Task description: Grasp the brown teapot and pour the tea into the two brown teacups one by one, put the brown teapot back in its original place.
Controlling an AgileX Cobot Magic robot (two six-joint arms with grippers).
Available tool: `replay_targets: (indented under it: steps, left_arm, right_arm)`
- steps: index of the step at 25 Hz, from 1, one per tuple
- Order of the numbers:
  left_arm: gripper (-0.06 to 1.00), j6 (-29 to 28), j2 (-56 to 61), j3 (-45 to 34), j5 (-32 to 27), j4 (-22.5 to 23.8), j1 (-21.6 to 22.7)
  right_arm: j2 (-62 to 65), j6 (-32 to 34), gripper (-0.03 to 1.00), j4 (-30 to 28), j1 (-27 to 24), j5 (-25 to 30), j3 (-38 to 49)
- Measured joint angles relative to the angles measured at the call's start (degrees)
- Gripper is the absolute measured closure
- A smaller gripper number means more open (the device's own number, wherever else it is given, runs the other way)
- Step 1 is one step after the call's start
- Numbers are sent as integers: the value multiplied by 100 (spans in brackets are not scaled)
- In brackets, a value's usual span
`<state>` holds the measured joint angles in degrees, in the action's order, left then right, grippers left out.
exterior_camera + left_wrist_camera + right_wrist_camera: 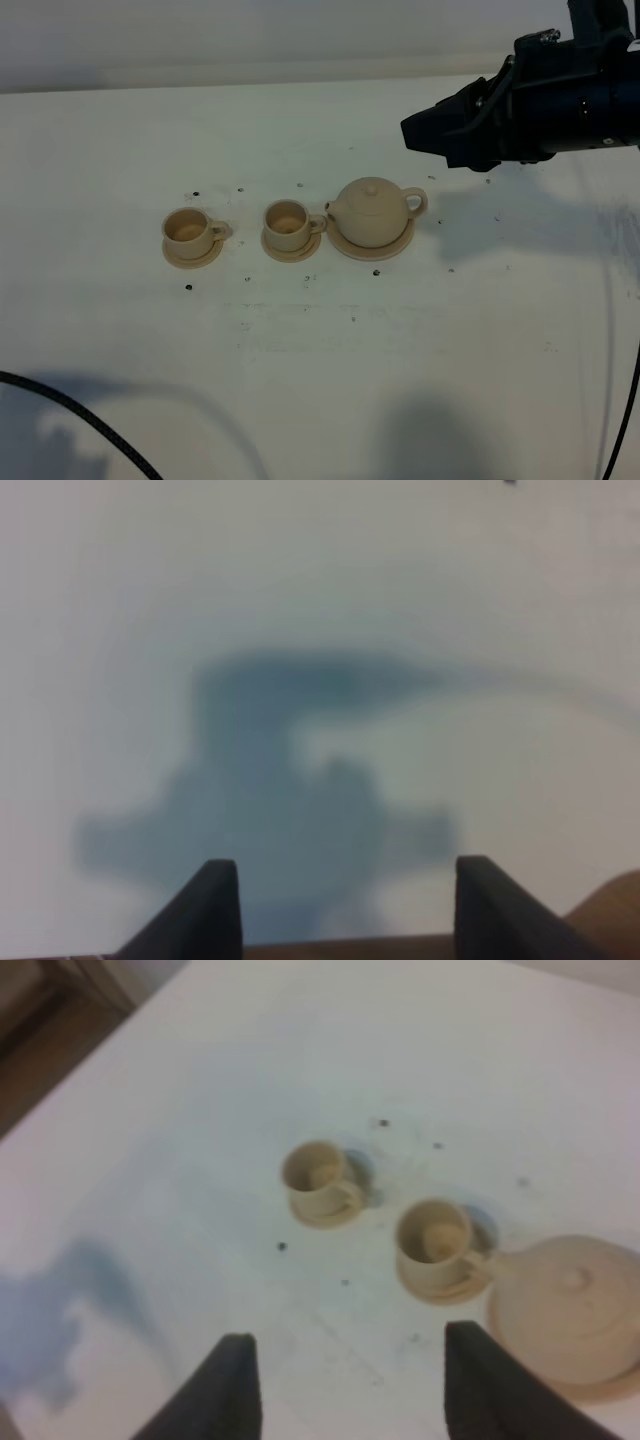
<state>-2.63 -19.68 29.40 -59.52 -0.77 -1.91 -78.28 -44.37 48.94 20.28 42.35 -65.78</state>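
Operator: Location of the round beige-tan ceramic teapot (370,212) is wanted.
Observer: It is seated on its wide flat beige saucer (400,246), the near small beige teacup (288,222) just beside the spout (330,209), the far matching teacup (186,229) beyond. The right claw (350,1392) and left claw (340,910) are held apart, empty.
Operator: Hazard?
Observer: The loop handle (416,203) could be missed and the pot shoved into the near cup, if the descent is misaligned

No writing, label, brand or number can be read on anything (both wrist views are rather blurred).
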Motion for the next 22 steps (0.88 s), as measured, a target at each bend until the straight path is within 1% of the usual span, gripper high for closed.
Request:
replay_targets:
  steps: [6, 10, 13, 18, 22]
  left_arm:
    - [47, 2, 1079, 0, -5, 0, 71]
    - [47, 6, 1510, 0, -5, 0, 71]
    - [47, 6, 1583, 0, -5, 0, 71]
    - [47, 19, 1583, 0, -5, 0, 71]
    - [47, 25, 1583, 0, -5, 0, 71]
  right_arm:
    - [-101, 351, 52, -214, 0, 32, -245]
    - [-342, 529, 52, -354, 0, 79, -514]
    - [-629, 908, 52, -699, 0, 237, -874]
    - [-1270, 1630, 52, -1545, 0, 510, -1540]
    - [-1745, 1778, 52, -1779, 0, 672, -1898]
